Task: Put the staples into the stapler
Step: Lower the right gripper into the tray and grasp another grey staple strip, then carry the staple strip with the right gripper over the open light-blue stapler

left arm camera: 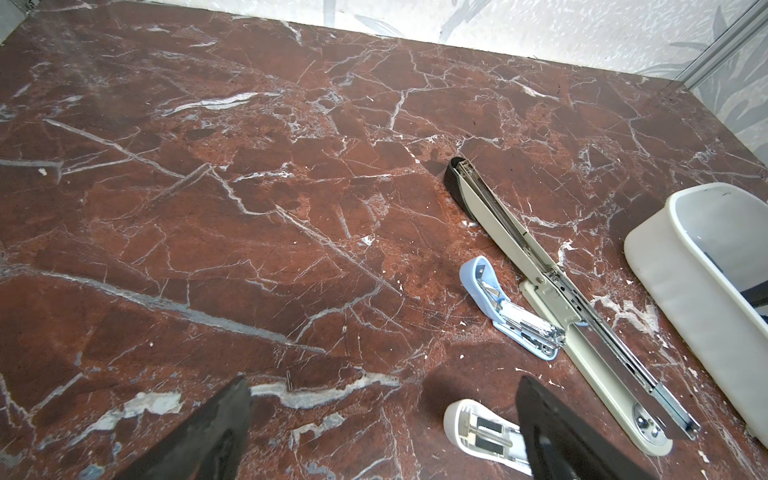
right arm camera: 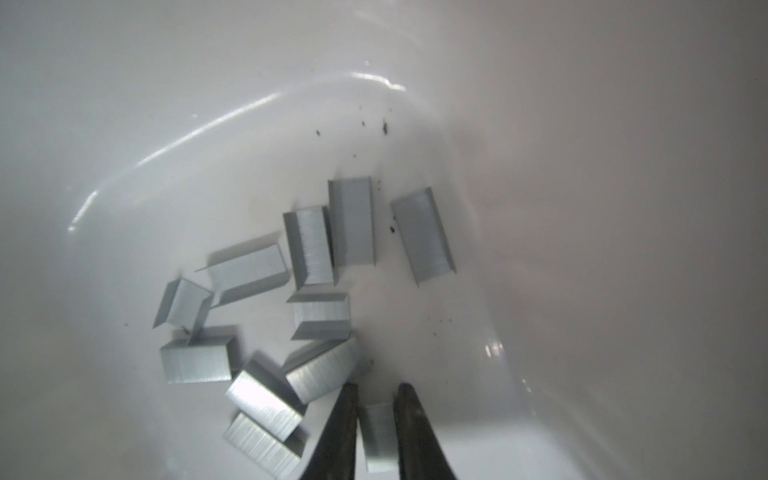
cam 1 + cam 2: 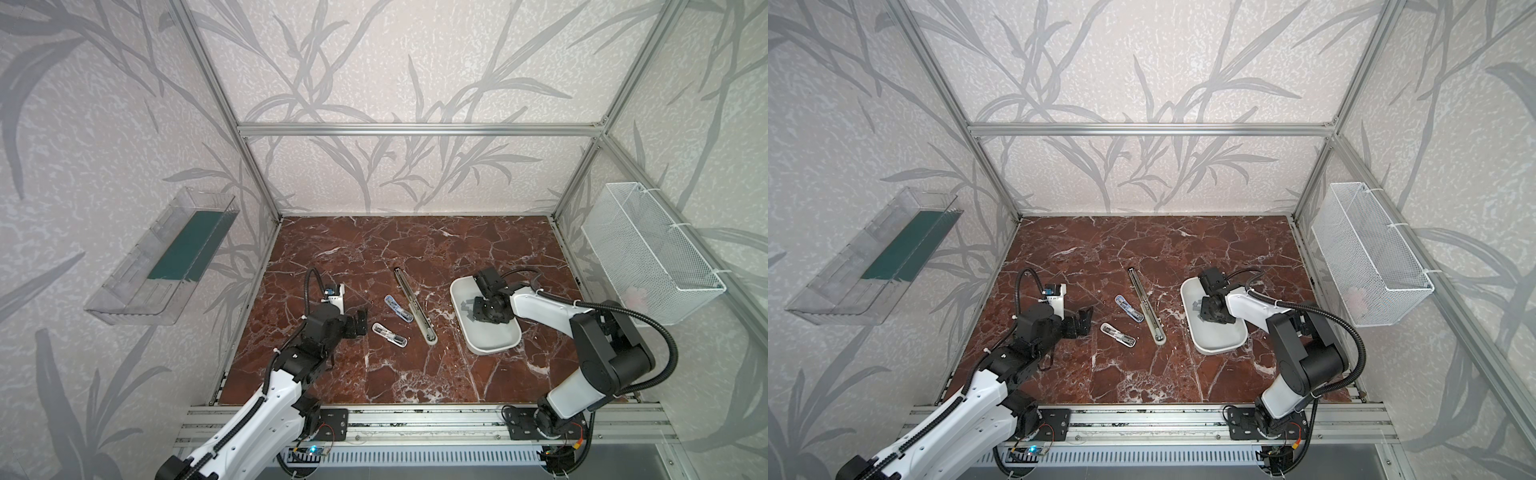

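The right wrist view best shows the staples [image 2: 316, 249]: short grey strips scattered on the floor of the white tray [image 2: 166, 104], several touching or overlapping. In that view the right gripper [image 2: 376, 388] has its two dark fingers on either side of one staple strip [image 2: 378, 436], closing on it. Whether that strip is off the tray floor I cannot tell. In both top views the gripper body hides most of the strips. They show the right gripper [image 3: 469, 312] reaching down into the tray [image 3: 494, 351], which lies near the bench's right edge, about midway between front and far edges.

The left wrist view gives the staplers in detail. The long stapler [image 1: 582, 307] lies opened flat with its metal rail up. The blue stapler [image 1: 515, 316], also open, sits just beside it. The white stapler [image 1: 478, 432] lies nearer the front edge.

The left gripper [image 3: 360, 323] hovers between the bench's left edge and the white stapler, its jaws spread wide over bare marble.

Open marble on the bench [image 3: 374, 249] runs from the staplers to the far edge and along the front edge. A strip of it separates the long stapler from the tray.
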Tool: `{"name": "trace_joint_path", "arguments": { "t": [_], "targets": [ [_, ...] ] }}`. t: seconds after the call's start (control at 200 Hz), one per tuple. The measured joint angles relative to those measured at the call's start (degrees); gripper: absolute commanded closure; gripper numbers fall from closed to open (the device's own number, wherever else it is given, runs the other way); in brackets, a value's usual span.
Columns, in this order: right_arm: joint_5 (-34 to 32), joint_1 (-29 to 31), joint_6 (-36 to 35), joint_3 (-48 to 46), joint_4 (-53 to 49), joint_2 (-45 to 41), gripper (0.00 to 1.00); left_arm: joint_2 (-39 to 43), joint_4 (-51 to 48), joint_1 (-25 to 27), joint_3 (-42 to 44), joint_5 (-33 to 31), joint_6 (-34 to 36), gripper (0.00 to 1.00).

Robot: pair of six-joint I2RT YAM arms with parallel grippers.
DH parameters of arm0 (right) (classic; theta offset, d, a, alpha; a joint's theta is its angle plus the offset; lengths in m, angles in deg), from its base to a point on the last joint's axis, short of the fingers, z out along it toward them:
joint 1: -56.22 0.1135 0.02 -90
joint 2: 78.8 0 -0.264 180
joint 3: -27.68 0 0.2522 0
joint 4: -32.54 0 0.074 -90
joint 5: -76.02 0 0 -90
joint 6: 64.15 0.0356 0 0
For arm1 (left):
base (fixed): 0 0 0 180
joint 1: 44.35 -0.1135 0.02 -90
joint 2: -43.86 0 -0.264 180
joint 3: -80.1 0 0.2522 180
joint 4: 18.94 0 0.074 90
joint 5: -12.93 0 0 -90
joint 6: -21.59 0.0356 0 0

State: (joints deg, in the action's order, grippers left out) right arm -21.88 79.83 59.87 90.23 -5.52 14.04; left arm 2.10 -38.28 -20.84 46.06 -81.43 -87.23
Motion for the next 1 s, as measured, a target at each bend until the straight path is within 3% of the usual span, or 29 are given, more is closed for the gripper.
{"name": "trace_joint_path", "arguments": {
  "t": [0.555, 0.83, 1.0],
  "targets": [
    [-2.58, 1.53, -1.14, 0.55, -0.94, -0.33, 0.88, 0.02, 0.00, 0.00, 0.00, 0.44, 0.02, 0.01],
    [-5.60, 4.33, -6.75, 1.29, -3.78, -13.68, 0.87, 0.44, -0.02, 0.00, -0.37, -2.67, -1.29, 0.01],
    [-5.60, 10.32, -13.92, 5.84, -0.70, -17.92, 0.88, 0.44, -0.02, -0.02, -1.66, -5.14, -2.43, 0.01]
  ]
}}
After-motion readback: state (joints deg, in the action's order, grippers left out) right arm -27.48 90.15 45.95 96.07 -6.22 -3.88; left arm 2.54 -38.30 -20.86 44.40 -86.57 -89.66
